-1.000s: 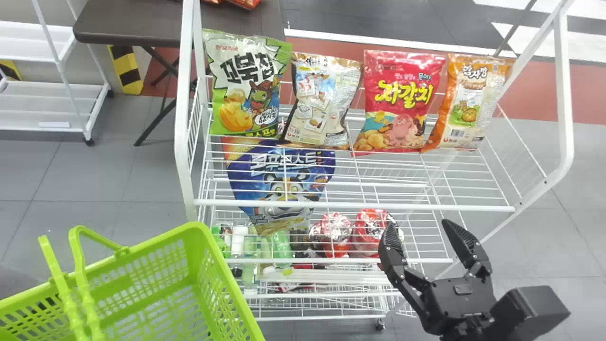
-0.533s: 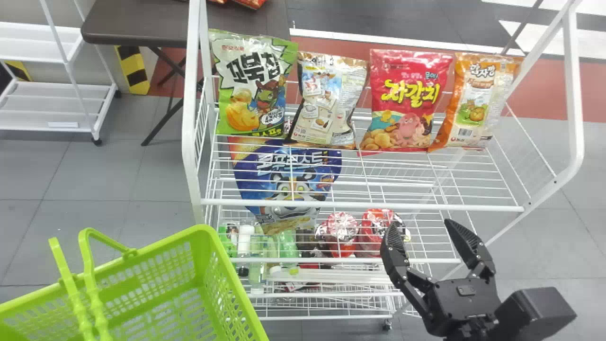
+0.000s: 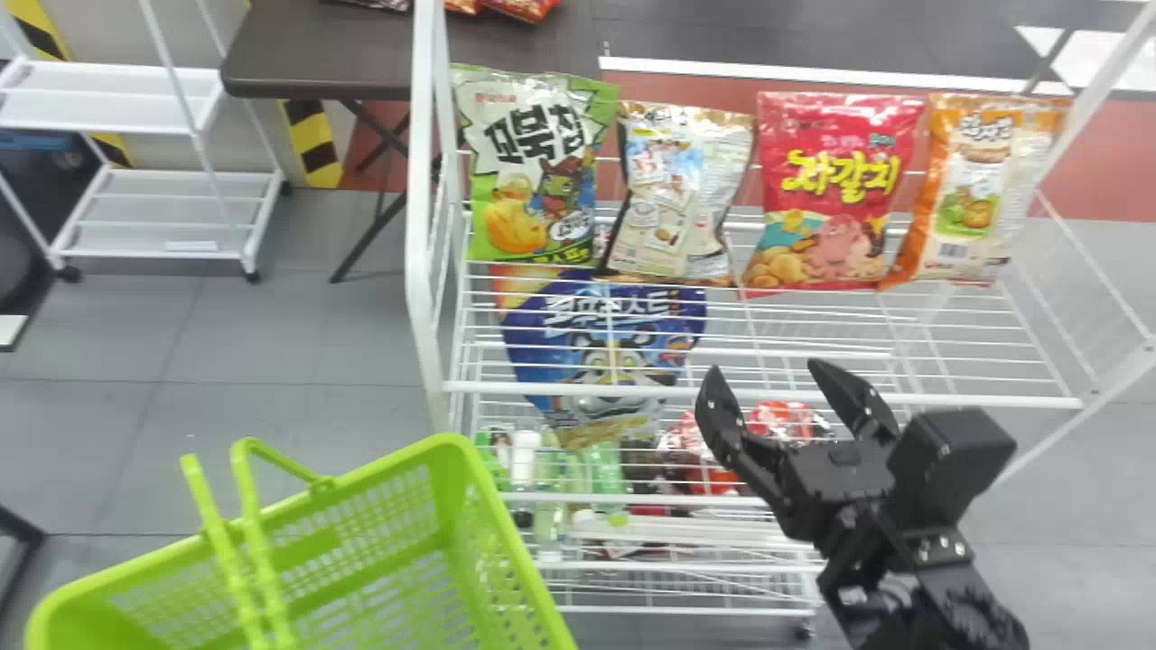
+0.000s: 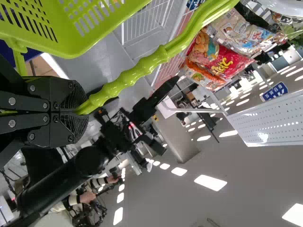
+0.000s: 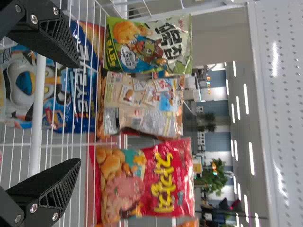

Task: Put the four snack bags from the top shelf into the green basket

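Right claw [image 3: 766, 368], spread and empty, hangs by the front rail [image 3: 578, 390]; left claw [image 4: 78, 110] grips the basket [image 3: 517, 542] by its handle [image 4: 128, 79]. On the top shelf [image 3: 993, 400] stand the green bag [image 3: 533, 181], beige bag [image 3: 673, 199], red bag [image 3: 831, 190] and orange bag [image 3: 975, 190]. I expect light, slick film, brittle contents: pinch gently mid-height, across the sides. Rail needs clearing; neighbours may topple. Blue bag [image 3: 601, 348] sits lower.

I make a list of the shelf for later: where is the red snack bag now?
In the head view, the red snack bag stands on the top shelf, right of centre, between the beige bag and the orange one.
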{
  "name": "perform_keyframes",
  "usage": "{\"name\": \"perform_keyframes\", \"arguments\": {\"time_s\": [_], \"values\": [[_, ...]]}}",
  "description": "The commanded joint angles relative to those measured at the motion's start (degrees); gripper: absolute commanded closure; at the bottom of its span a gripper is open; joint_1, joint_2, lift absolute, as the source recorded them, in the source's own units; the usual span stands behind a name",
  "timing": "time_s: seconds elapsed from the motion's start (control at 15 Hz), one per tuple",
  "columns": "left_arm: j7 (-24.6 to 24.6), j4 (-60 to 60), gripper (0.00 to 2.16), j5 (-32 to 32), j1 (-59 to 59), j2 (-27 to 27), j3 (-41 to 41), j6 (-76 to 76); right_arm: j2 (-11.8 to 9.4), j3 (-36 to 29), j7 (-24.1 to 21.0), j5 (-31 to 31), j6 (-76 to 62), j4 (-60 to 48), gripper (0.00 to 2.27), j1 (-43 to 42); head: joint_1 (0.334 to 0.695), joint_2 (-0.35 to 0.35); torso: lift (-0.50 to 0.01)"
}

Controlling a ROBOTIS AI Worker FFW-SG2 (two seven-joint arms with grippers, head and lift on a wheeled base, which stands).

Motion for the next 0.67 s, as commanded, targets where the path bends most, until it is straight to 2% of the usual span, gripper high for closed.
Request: {"name": "perform_keyframes", "arguments": {"time_s": [0.0,0.4,0.6], "values": [[-0.66,0.20,2.15,0.36,-0.05,0.63,0.00,-0.06,0.05,3.71,-0.26,-0.04,3.99,4.96,0.11,-9.43,0.695,0.016,-0.006],[-0.66,1.08,2.15,0.80,-0.23,1.95,-0.09,-0.76,0.57,13.38,-2.46,-0.13,5.75,20.61,0.11,-29.21,0.695,0.163,-0.006],[-0.66,1.78,2.15,1.06,-0.67,2.30,-0.09,-0.76,0.89,18.48,-6.85,-0.57,5.93,30.27,0.10,-38.96,0.695,0.214,-0.006]]}}
